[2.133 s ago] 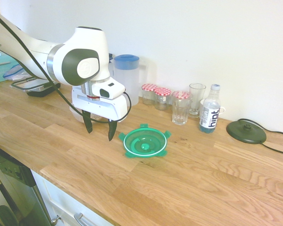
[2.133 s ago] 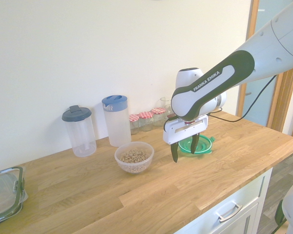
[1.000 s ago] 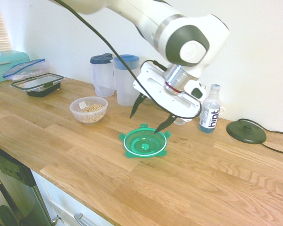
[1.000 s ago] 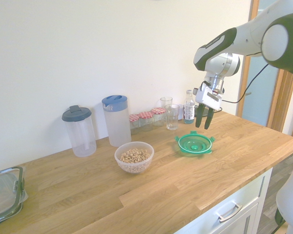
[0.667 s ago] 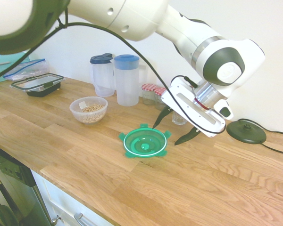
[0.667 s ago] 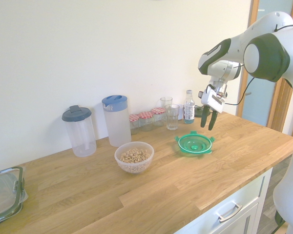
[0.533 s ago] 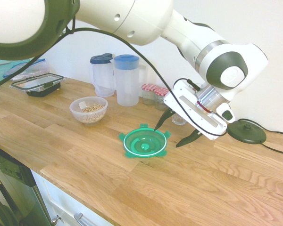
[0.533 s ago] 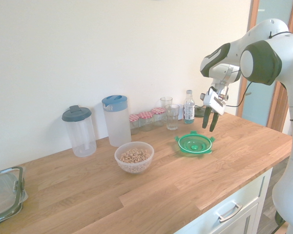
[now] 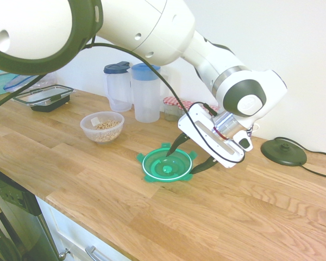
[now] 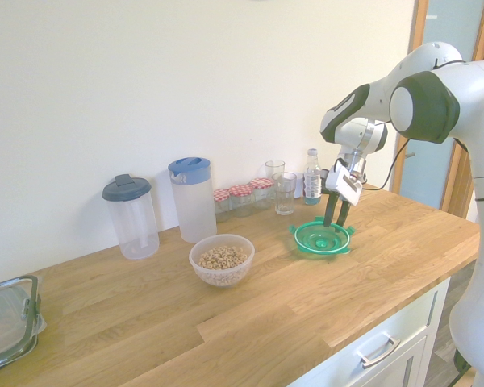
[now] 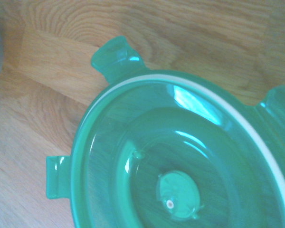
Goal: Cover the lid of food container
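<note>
- The lid [image 9: 167, 165] is round, see-through green plastic with small clip tabs around its rim and a whitish ring just inside the edge; it lies flat on the wooden desk [image 9: 250, 212], near the middle of it.
- The food container [image 9: 102, 126], a small clear bowl, sits apart from the lid on the desk and holds pale cereal-like bits.
- Behind it stand two tall clear jugs [image 9: 145, 92], one blue-topped, one grey-topped; what is in them I cannot tell. A black-rimmed rectangular container [image 9: 43, 97] sits at the far end.
- The pincer [image 9: 192, 155] is spread wide and holds nothing, its fingers either side of the lid's far edge.
- Compared with half a second ago, the pincer has dropped lower and closer over the lid; the lid and bowl have not moved.
</note>
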